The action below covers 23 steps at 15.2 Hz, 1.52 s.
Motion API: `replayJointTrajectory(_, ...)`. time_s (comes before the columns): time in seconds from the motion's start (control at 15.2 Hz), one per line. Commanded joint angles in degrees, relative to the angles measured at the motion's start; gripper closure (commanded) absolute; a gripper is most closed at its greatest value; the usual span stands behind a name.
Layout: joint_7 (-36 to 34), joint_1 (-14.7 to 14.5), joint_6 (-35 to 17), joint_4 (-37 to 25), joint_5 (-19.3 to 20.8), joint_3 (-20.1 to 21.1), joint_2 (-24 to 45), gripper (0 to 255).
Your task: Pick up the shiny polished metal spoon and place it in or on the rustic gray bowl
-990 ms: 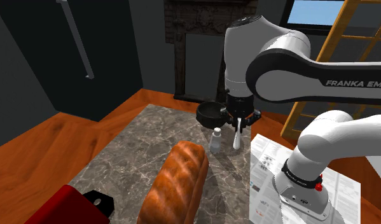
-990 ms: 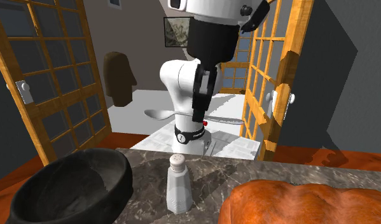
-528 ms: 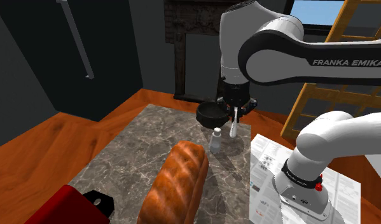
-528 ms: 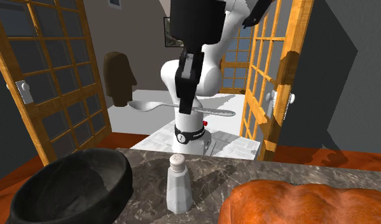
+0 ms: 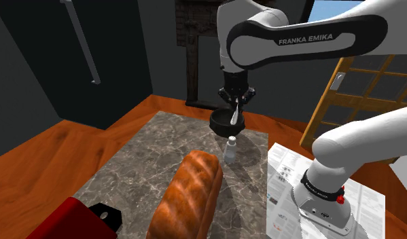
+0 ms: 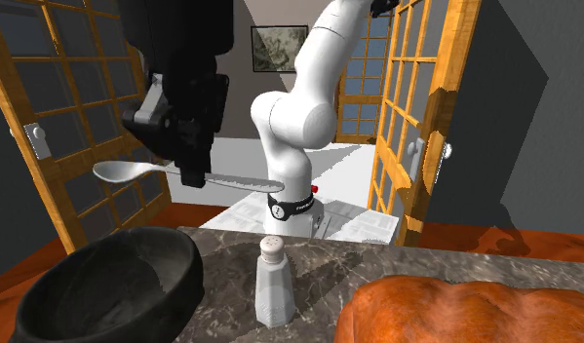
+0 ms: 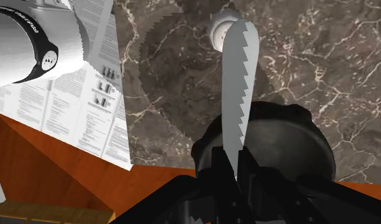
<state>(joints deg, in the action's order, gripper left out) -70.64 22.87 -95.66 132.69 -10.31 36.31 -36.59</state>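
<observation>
Wrist view, nearest first: the black gripper (image 7: 236,159) is clamped on the handle of the smooth, pale metal spoon (image 7: 238,83), which hangs level in the air above the round dark bowl (image 7: 310,137) with its thick matte rim. In the last second the arm has carried the spoon from beside the small white shaker (image 7: 222,28) to over the bowl, so I judge that only lowering and release remain. Beneath them spreads the veined, marble-like tabletop (image 7: 322,51).

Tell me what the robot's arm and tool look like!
The arm is white and round like fat tubes, with dark bands at its joints. One band says FRANKA EMIKA in white letters. The tool is all black, with two fingers.
</observation>
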Motion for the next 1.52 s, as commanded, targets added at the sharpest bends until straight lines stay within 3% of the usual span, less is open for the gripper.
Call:
replayJointTrajectory(0.0,0.70,2.29,-1.89,-1.97,1.94,0.29,3.89,255)
replayJointTrajectory(0.26,1.06,6.27,-3.66,-7.44,5.90,1.19,11.54,255)
replayJointTrajectory(1.25,-1.38,6.37,-15.65,2.12,6.10,4.04,14.37,255)
replayJointTrajectory(1.45,-1.38,6.37,-15.65,2.12,6.10,4.04,14.37,255)
